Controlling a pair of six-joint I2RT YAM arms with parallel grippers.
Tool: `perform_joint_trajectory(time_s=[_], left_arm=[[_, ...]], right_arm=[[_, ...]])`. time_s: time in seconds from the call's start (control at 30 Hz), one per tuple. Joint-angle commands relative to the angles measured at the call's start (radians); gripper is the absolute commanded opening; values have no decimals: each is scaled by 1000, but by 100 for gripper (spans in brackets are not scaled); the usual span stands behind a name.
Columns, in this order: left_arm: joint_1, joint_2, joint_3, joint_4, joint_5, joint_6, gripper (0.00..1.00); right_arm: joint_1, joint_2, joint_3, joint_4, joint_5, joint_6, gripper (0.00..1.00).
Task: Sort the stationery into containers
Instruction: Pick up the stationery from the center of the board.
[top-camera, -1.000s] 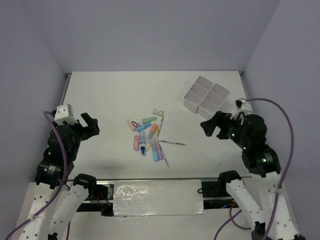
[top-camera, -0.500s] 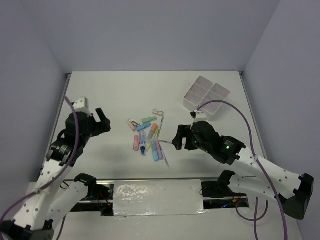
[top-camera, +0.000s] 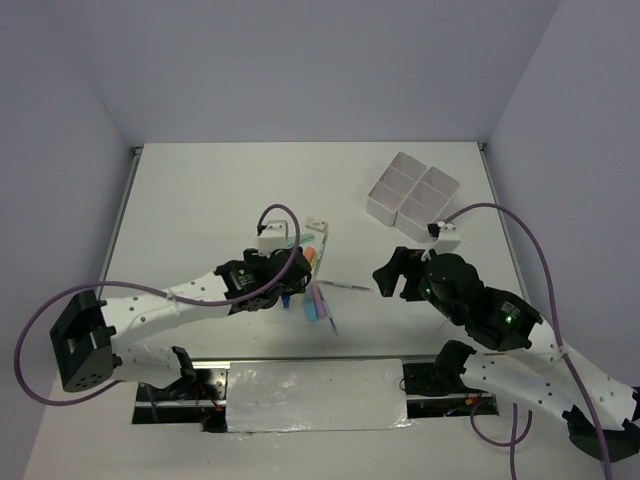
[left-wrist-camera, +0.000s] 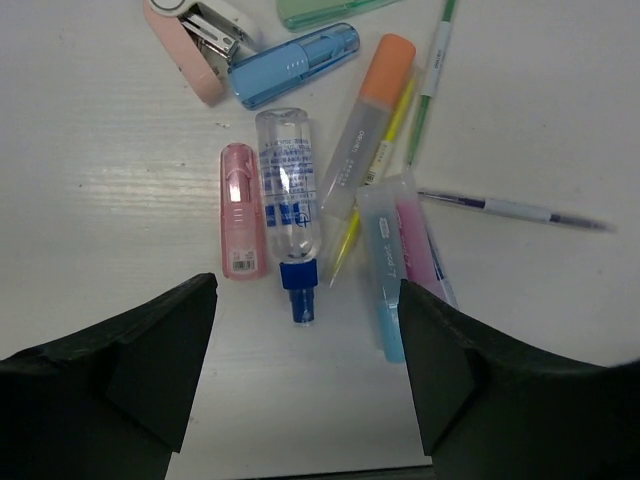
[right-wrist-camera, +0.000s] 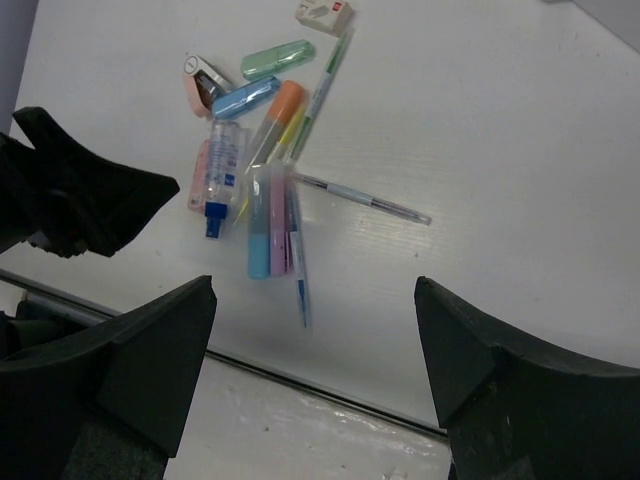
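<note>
- Top external view: the left arm reaches in from the left side, so the left gripper (top-camera: 283, 277) hangs directly over the stationery pile (top-camera: 308, 285) in the middle of the table (top-camera: 200, 190).
- Its fingers (left-wrist-camera: 150, 350) stand wide apart with nothing between them. In the left wrist view they straddle a pink marker (left-wrist-camera: 242, 225) and a clear bottle with a blue cap (left-wrist-camera: 287, 180), which lie side by side. One of these looks like the intended pick.
- Just right of those, an orange highlighter (left-wrist-camera: 368, 125), a blue highlighter (left-wrist-camera: 384, 275) and a pink highlighter (left-wrist-camera: 415, 245) are packed together. A thin pen (left-wrist-camera: 510, 209) juts off to the right. With things this crowded, a closing finger could shove a neighbour.
- The right gripper (top-camera: 393, 277) hovers beside the pile's right edge, jaws spread and empty. It is probably held off so the arms do not clash.
- The white four-compartment tray (top-camera: 380, 208) sits at the back right, well apart from the pile. Its compartments look empty, so sorting appears not yet begun.
</note>
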Motion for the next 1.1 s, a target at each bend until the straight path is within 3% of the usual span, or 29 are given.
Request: perform_joint_trajectory(time_s=[0.0, 0.23, 0.37, 0.73, 1.07], left_arm=[[30, 37, 21, 59, -41, -35, 85], [133, 117, 37, 116, 34, 45, 82], [201, 163, 41, 168, 94, 102, 76], [224, 335, 115, 188, 126, 114, 73], [230, 395, 100, 219, 122, 99, 66]], right_arm=[[6, -18, 5, -64, 22, 2, 88], [7, -26, -14, -41, 3, -10, 88], [7, 2, -14, -25, -12, -18, 88], [6, 22, -43, 11, -49, -31, 88], [6, 14, -74, 45, -89, -42, 88]])
